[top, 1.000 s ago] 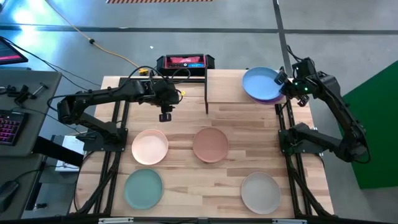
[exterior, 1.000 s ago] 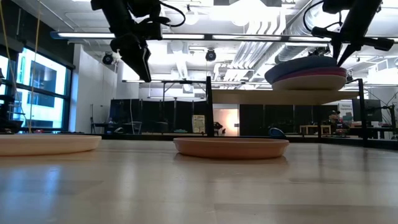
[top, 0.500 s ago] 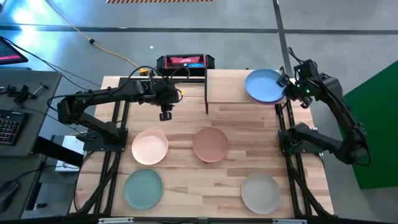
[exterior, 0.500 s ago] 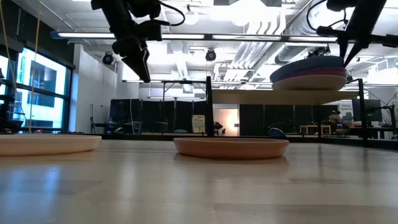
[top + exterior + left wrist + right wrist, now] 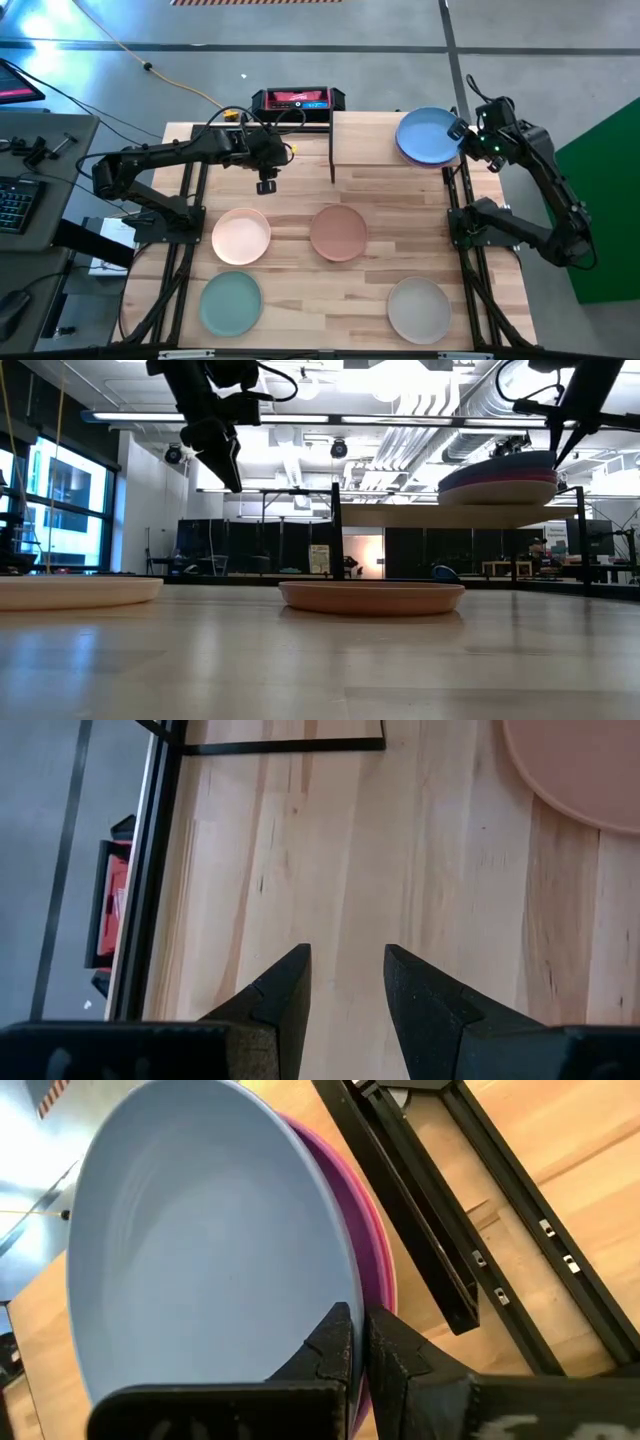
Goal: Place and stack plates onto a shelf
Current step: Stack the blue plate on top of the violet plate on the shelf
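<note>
The shelf (image 5: pixel 385 140) stood at the table's (image 5: pixel 300 300) far edge, its left half bare, while a blue plate (image 5: pixel 427 136) was stacked on purple and pink plates at its right end, overhanging the edge slightly. The blue plate's rim was pinched by the right gripper (image 5: pixel 462 138), whose fingers (image 5: pixel 335 1342) were closed on it. The left gripper (image 5: pixel 265 186) was held above bare wood left of the shelf, its fingers (image 5: pixel 285 995) parted and empty. Four plates were spread well apart on the table: peach (image 5: pixel 241 237), terracotta (image 5: pixel 338 232), mint (image 5: pixel 231 303) and beige (image 5: pixel 418 310), with open wood between them. No writing could be read on the red-and-black device (image 5: pixel 297 100) beyond the far edge.
</note>
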Available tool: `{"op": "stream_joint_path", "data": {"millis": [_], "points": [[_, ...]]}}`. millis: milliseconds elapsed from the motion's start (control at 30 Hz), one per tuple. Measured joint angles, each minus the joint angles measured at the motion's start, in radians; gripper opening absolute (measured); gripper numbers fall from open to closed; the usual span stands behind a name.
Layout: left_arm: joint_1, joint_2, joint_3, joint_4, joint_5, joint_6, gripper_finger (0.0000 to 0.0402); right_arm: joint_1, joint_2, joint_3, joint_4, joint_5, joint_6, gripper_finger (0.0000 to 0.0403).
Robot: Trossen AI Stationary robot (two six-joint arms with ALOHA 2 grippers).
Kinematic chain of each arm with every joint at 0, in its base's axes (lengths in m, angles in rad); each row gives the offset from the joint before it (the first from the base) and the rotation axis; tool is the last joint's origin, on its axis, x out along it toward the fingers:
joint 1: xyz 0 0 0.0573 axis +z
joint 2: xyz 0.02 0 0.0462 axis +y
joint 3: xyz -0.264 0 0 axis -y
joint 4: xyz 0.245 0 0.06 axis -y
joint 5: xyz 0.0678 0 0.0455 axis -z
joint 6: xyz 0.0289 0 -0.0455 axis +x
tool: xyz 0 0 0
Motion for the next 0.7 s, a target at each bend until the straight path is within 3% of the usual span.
{"op": "stream_joint_path", "data": {"millis": [700], "points": [[0.000, 0.000, 0.000, 0.000, 0.000, 0.000, 0.0117, 0.000, 0.000, 0.000, -0.015, 0.000, -0.030, 0.0001]]}}
